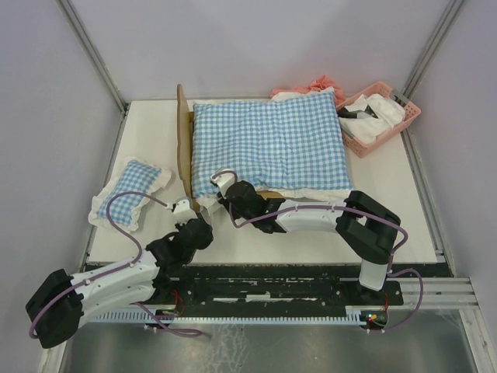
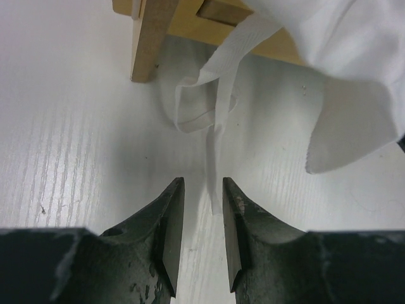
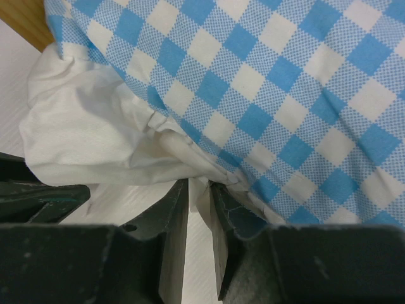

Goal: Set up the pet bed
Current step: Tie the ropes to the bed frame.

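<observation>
I'm pinching the cushion's (image 1: 268,144) crumpled white frill (image 3: 95,139) with my right gripper (image 3: 200,185); my left gripper (image 2: 202,183) is sitting part-spread, flat woven ribbon (image 2: 214,158) trailing between the jaws, ungripped. Bed (image 1: 187,167) is standing mid-table: light wood, wavy headboard (image 1: 182,116) at left, soft blue-checked cushion lying on it

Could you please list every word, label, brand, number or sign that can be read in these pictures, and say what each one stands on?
None: no view shows any readable text.
The checked cushion and the small pillow bear only a blue-and-white check.
The pet bed and the pink basket are unmarked where they show.
The left arm and the right arm show no legible label.
</observation>
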You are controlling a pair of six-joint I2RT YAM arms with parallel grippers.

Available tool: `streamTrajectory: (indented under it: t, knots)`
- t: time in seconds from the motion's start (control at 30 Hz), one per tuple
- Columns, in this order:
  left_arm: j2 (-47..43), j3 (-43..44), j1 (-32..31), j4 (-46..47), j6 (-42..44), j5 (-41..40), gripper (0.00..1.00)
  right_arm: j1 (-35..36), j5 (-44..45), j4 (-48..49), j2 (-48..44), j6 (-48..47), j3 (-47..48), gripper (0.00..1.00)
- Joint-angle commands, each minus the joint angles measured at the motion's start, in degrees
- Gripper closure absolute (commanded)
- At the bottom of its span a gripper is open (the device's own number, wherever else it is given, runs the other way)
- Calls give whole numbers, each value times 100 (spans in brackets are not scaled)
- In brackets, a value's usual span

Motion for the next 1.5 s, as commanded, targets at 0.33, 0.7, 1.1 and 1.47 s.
streamTrajectory:
  t: [0.33,0.7,1.1,1.47]
  knots:
    - [712,-189,-30,1140,-8,-197,61,-148,127,634,-164,266,-94,72]
    - [1109,137,-24,628,-140,-519,97,-135,486,398,-570,2002,-368,68]
    - [45,151,7,108,-389,-800,97,385,1437,121,-903,5073,-827,68]
    - [-333,278,109,-110,-95,-462,91,651,1777,-602,-310,6122,-244,68]
